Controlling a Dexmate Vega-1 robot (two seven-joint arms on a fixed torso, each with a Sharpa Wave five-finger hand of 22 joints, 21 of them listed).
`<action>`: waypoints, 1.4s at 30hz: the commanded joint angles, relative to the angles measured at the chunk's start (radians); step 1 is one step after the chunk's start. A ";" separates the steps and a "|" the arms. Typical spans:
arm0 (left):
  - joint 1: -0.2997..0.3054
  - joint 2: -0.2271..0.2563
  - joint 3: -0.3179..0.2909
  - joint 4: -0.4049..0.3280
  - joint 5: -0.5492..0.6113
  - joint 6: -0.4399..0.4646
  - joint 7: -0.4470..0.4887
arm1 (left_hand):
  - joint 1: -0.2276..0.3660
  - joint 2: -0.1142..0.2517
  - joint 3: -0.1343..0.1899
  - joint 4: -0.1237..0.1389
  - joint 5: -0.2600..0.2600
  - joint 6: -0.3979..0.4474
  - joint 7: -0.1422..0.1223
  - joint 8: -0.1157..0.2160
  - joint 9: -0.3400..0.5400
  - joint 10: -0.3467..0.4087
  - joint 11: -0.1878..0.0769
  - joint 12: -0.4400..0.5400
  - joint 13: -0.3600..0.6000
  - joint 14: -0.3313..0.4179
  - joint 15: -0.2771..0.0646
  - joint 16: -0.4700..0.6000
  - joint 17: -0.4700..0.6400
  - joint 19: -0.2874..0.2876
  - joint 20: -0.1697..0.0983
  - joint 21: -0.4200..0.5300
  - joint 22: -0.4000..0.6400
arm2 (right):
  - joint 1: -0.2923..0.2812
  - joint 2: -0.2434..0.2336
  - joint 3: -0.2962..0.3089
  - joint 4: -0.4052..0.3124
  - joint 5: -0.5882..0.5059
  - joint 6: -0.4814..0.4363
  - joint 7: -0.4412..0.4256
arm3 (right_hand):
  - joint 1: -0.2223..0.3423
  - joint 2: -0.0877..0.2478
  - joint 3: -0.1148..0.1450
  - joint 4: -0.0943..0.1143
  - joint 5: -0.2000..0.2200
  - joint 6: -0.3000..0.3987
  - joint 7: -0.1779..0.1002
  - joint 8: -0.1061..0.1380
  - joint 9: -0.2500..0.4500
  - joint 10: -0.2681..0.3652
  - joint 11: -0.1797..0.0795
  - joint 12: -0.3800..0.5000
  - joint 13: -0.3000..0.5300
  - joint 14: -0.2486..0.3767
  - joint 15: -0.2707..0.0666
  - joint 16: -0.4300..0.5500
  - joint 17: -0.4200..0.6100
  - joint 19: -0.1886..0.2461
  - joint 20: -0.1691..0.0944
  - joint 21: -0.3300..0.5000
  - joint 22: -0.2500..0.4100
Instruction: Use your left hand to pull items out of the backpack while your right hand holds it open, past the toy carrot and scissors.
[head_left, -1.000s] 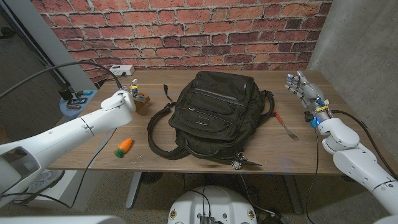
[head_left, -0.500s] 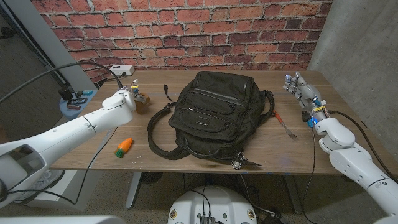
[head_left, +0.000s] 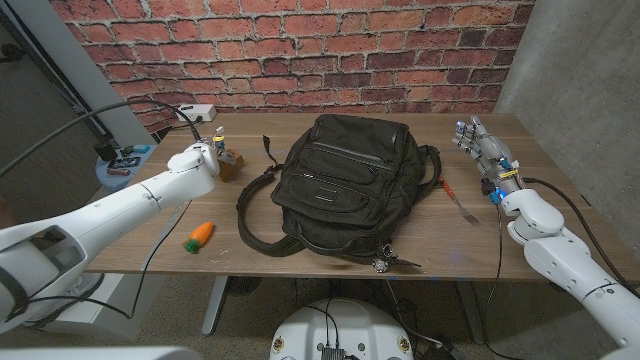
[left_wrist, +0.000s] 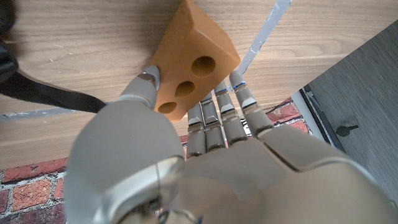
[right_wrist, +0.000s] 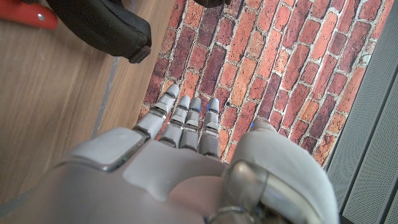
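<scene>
Left hand (left_wrist: 205, 155) pinches cheese wedge (left_wrist: 193, 62) near table's (head_left: 330, 255) left edge | right hand (head_left: 487, 150) open, far-right corner | backpack (head_left: 345, 185) mid-table, ungripped | advice: set wedge clear of carrot (head_left: 199, 235); brace opening first.

backpack (head_left: 345, 185): 1 | toy carrot (head_left: 199, 235): 1 | scissors (head_left: 457, 200): 1 | cheese wedge (left_wrist: 191, 59): 1 | hands: 2
</scene>
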 joint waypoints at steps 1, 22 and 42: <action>-0.034 -0.031 0.010 0.081 0.018 -0.059 -0.040 | -0.007 0.005 0.001 0.006 -0.003 0.015 -0.029 0.003 0.092 -0.010 0.004 -0.005 -0.003 -0.008 0.002 0.000 0.006 -0.006 -0.003 0.005 -0.001 | 0.019 0.012 -0.023 0.011 -0.014 0.002 -0.018 | 0.011 0.002 0.009 0.001 -0.001 0.012 0.000 0.005 -0.001 0.007 -0.004 0.002 0.002 0.001 -0.007 0.006 0.001 0.008 -0.003 0.005 0.003; -0.084 -0.005 0.027 0.089 0.032 -0.089 -0.192 | -0.047 0.004 -0.017 0.017 -0.021 -0.127 -0.012 -0.086 0.062 -0.136 0.046 -0.088 -0.042 -0.111 0.056 -0.026 0.012 -0.091 0.028 -0.026 -0.001 | 0.048 0.033 -0.059 0.017 -0.052 0.014 -0.051 | 0.010 0.002 0.017 -0.001 -0.004 0.015 -0.002 0.005 -0.004 0.007 -0.004 0.002 -0.002 0.001 -0.006 0.006 -0.004 0.006 -0.003 0.004 0.003; -0.089 0.032 0.016 0.070 0.045 -0.135 -0.296 | -0.105 -0.008 -0.032 0.029 -0.041 -0.219 0.019 -0.167 0.025 -0.252 0.099 -0.183 -0.093 -0.203 0.098 -0.052 -0.005 -0.153 0.056 -0.049 0.000 | 0.061 0.041 -0.083 0.009 -0.088 0.010 -0.078 | 0.013 0.002 0.024 -0.005 -0.005 0.019 -0.003 0.006 -0.005 0.007 -0.005 0.001 -0.004 0.001 -0.006 0.005 -0.008 0.004 -0.002 0.003 0.003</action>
